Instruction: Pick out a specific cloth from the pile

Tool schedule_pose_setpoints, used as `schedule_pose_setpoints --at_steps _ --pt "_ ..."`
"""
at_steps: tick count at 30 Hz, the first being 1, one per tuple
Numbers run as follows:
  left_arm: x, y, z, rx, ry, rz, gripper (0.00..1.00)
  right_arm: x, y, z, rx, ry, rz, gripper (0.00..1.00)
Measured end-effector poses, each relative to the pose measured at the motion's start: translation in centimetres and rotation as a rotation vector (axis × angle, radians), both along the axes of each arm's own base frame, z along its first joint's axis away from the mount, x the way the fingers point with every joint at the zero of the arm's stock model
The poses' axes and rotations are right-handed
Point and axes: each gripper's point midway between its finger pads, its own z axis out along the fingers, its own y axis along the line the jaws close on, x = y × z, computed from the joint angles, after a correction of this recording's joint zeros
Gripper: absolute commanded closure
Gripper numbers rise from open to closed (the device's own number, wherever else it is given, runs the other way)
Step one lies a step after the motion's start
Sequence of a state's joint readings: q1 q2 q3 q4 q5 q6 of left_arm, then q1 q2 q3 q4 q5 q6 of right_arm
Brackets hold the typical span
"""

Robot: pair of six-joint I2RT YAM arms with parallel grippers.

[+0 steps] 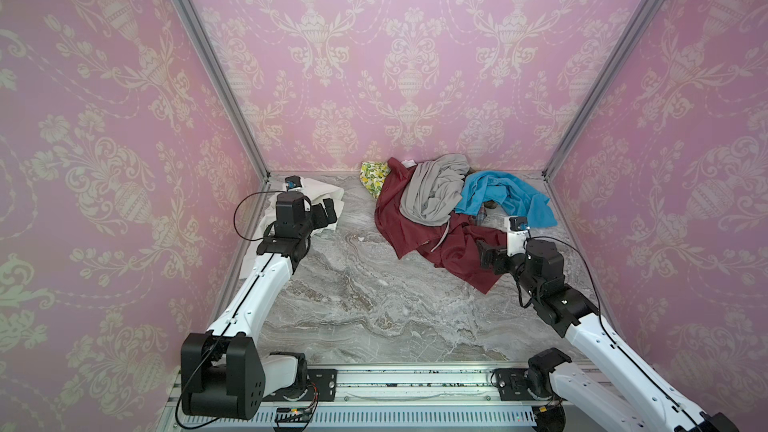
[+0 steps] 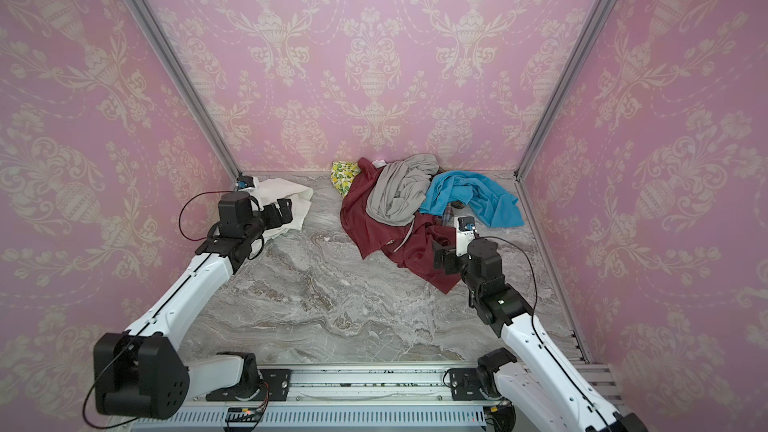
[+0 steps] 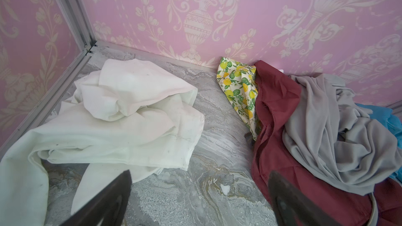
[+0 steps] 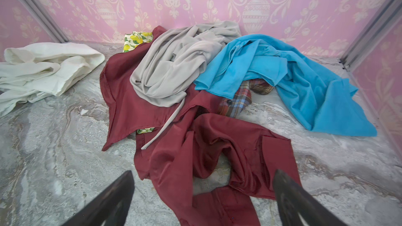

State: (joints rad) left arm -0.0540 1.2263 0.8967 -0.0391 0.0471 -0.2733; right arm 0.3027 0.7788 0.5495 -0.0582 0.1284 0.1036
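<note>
The white cloth lies in the far-left corner, apart from the pile. The left claw and right claw are wide open and hold nothing. The job looks done.

Grey marble-pattern tabletop. 2 groups on it, well apart: white cloth crumpled in the far-left corner, pile against the back wall. In the pile, touching the top: maroon cloth, lemon-print piece, blue cloth, plaid piece partly under the blue.
</note>
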Motion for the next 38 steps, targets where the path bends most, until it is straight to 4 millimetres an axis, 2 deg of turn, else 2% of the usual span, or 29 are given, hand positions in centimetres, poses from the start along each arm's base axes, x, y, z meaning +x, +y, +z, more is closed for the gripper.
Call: schedule_pose_setpoints --at_steps 3,5,13,15,16,22,23,24,26,27,30,38 --pt "-1.1 -0.3 -0.4 0.017 -0.045 -0.031 0.01 0.1 -1.4 -0.5 -0.003 -0.020 -0.044 0.00" --pt "-1.8 -0.3 -1.5 0.031 -0.071 -0.037 0.01 0.4 -2.4 -1.3 -0.007 -0.020 -0.072 0.00" --pt "-2.9 1.9 -10.9 0.153 0.009 0.031 0.01 2.9 -6.8 -7.0 -0.005 0.045 -0.200 0.00" --pt "-2.9 2.7 -13.3 0.179 0.067 0.043 0.01 3.7 -7.1 -8.6 -0.011 0.059 -0.210 0.00" --pt "-2.8 3.1 -13.9 0.194 0.079 0.049 0.01 4.1 -7.1 -9.3 -0.015 0.062 -0.209 0.00" --pt "-1.4 5.5 -13.9 0.230 -0.027 0.102 0.01 7.0 -7.1 -14.1 -0.036 0.071 -0.201 0.01" --pt "-1.5 5.6 -14.8 0.233 -0.042 0.104 0.01 7.0 -7.1 -15.1 -0.043 0.093 -0.201 0.01" --pt "-1.9 5.6 -16.5 0.236 -0.022 0.099 0.01 6.8 -7.1 -15.8 -0.047 0.115 -0.202 0.00" --pt "-2.9 5.7 -19.5 0.242 0.069 0.098 0.01 7.1 -7.2 -15.3 -0.044 0.095 -0.204 0.00" --pt "-3.0 5.8 -19.8 0.246 0.079 0.104 0.01 7.4 -7.2 -14.7 -0.040 0.069 -0.205 0.00" --pt "-2.1 6.2 -18.0 0.254 0.003 0.135 0.01 8.0 -7.2 -13.4 -0.033 0.013 -0.207 0.00" --pt "-1.3 6.4 -16.0 0.258 -0.083 0.157 0.01 8.4 -7.4 -12.7 -0.027 -0.013 -0.207 0.00"
